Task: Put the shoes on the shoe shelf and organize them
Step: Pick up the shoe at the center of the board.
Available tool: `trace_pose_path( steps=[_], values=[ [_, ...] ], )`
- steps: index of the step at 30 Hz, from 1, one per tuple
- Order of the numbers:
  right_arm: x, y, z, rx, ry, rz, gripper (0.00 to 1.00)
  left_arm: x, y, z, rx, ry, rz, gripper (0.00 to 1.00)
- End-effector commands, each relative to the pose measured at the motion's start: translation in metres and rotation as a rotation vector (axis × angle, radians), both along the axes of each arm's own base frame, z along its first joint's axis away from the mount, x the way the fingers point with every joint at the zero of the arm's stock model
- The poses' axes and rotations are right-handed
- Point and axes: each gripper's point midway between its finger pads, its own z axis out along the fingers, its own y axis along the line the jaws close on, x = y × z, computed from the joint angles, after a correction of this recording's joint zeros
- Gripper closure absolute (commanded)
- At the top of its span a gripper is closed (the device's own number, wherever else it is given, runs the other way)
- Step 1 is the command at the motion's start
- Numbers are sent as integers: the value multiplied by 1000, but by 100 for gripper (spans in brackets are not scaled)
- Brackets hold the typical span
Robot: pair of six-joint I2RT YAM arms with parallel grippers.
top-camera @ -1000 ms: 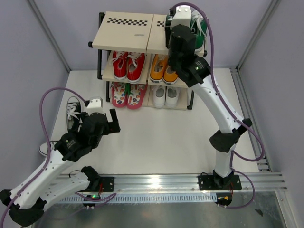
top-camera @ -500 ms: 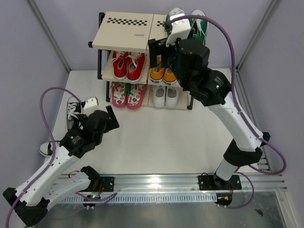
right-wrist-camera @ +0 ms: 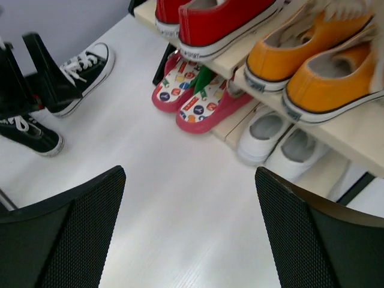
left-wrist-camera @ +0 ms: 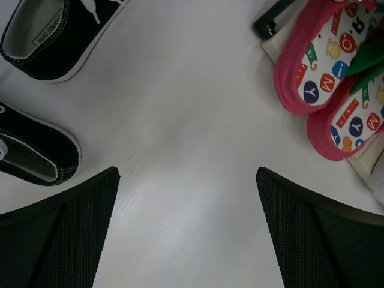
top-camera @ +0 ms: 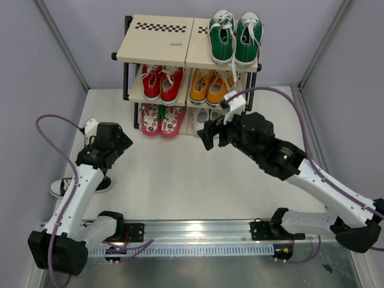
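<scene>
Pincers gape wide and hold nothing, left pincer [left-wrist-camera: 186,180] and right pincer [right-wrist-camera: 189,180] alike. Soft green shoes [top-camera: 234,37] sit on the flat top board of the shelf [top-camera: 157,41]. Black shoes [left-wrist-camera: 48,30] lie on the smooth white table [left-wrist-camera: 180,108].

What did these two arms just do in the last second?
The right gripper pulled back from the shelf, leaving the green sneakers on top, and now hangs open before it. The left gripper, open, swung left toward the black sneakers. The red pair, orange pair and flip-flops stayed put.
</scene>
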Motion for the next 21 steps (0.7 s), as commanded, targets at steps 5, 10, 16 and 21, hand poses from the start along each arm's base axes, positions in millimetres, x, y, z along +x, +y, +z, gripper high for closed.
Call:
trace_pose_path(
  steps=[5,10,16,21],
  values=[
    [-20,31,-86,111,155,122,7,-15,80,-1,-56,7,368,3],
    [-27,25,-123,137,192,111,7,-21,101,5,-13,3,445,8],
    [-25,15,-148,118,228,55,7,-17,110,-16,-42,90,528,17],
    [-27,9,-166,97,267,29,7,-38,100,-46,-123,147,602,23]
  ],
)
